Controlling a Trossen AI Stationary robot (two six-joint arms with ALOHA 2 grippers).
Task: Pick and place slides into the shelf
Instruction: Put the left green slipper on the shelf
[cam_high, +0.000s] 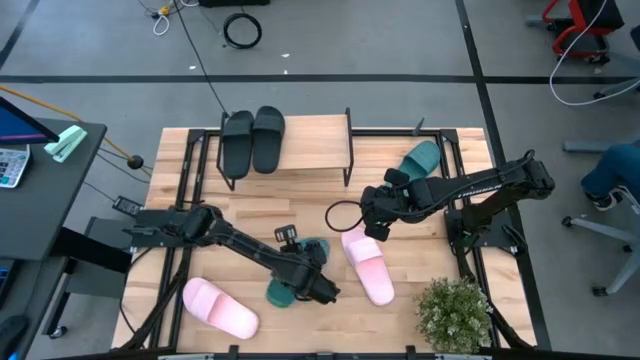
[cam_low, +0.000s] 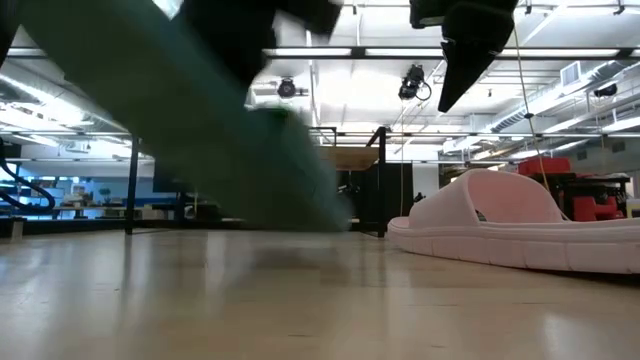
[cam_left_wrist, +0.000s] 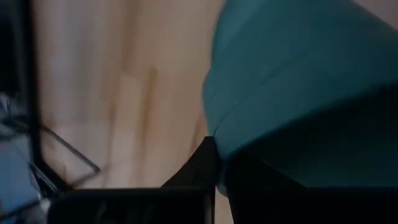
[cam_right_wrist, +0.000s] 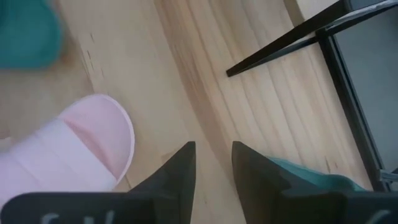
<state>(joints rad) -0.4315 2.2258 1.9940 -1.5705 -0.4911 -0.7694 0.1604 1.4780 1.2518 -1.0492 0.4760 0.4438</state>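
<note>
So the left end effector (cam_high: 312, 285) is down near the middle of the table's front edge, clamped onto a teal green slide (cam_high: 290, 280); in the left wrist view that teal slide (cam_left_wrist: 298, 87) fills most of the picture right above the dark fingers (cam_left_wrist: 199, 168), which look pinched together on its edge; in the low view the same slide (cam_low: 200, 130) hangs tilted, a big blurry green slab clear of the table top. The right end effector (cam_high: 375, 228) hovers around the centre of the table, just over the toe end of a light pink slide (cam_high: 367, 265) that lies flat toward the front edge; its fingers (cam_right_wrist: 180, 171) stand a little apart with bare wood between them, not gripping anything; the pink slide (cam_right_wrist: 68, 149) sits just beside them in the right wrist view. The second teal green slide (cam_high: 420, 160) lies near the table's back right corner, partly under the right arm; the other light pink slide (cam_high: 220, 308) is flat near the front left corner. The shelf (cam_high: 300, 150) stands at the back edge, around the middle, and the two black slides (cam_high: 252, 138) already sit side by side on the left part of its wooden top. There's also a small potted plant (cam_high: 455, 315) at the front right corner.
</note>
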